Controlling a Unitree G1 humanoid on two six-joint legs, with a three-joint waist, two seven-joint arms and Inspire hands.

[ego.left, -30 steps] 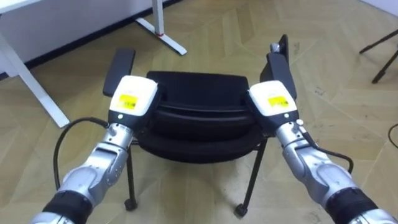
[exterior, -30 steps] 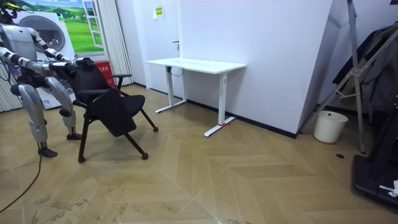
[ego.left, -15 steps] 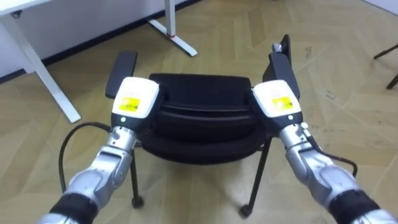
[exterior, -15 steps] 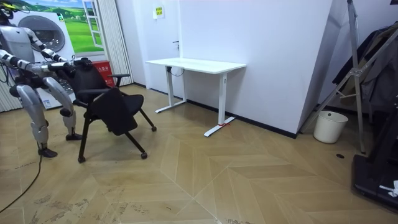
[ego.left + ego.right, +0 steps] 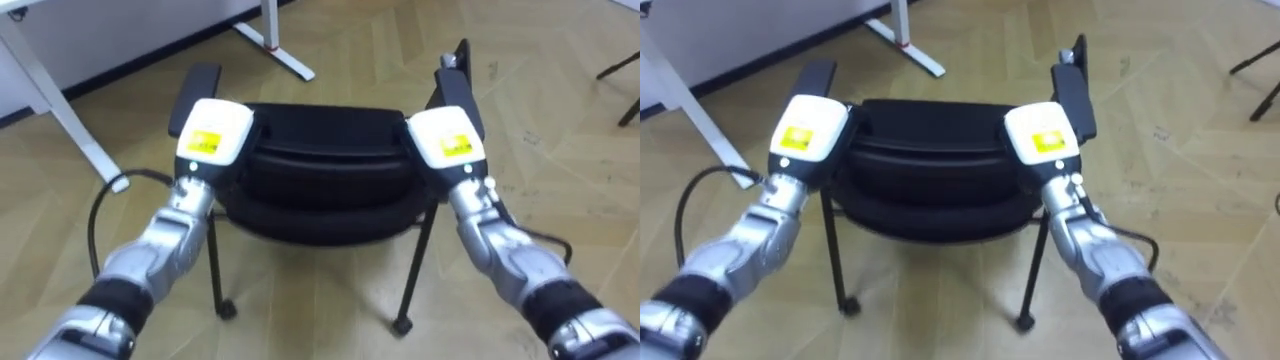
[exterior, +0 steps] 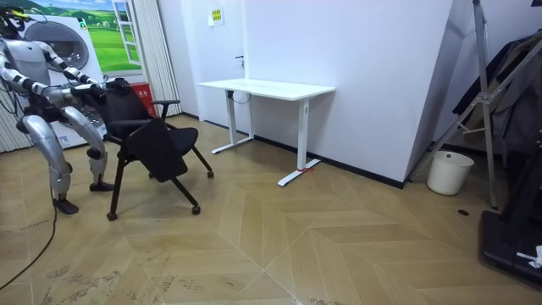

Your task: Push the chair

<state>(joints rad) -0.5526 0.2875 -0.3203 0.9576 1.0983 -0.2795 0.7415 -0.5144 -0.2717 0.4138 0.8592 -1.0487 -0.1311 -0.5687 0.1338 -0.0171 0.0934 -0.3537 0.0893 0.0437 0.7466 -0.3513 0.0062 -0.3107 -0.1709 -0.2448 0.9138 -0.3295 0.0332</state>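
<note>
A black chair (image 5: 320,150) on castors stands on the wood floor right in front of me, its backrest towards me and its two armrests pointing away. My left hand (image 5: 213,140) rests against the left end of the backrest's top edge. My right hand (image 5: 445,135) rests against the right end. Each hand shows its white back cover with a yellow label. In the room view I stand behind the chair (image 6: 148,140) at the room view's left, both arms stretched out to its back.
A white desk (image 6: 267,87) stands against the wall beyond the chair; its leg (image 5: 60,105) and foot (image 5: 275,50) lie ahead to my left. A white bin (image 6: 449,172) and a tripod stand far off at the room view's right. Open floor lies ahead.
My feet have stayed in place behind the chair and the eye view has swung a little. The chair has barely moved. Both hands stay on the backrest.
</note>
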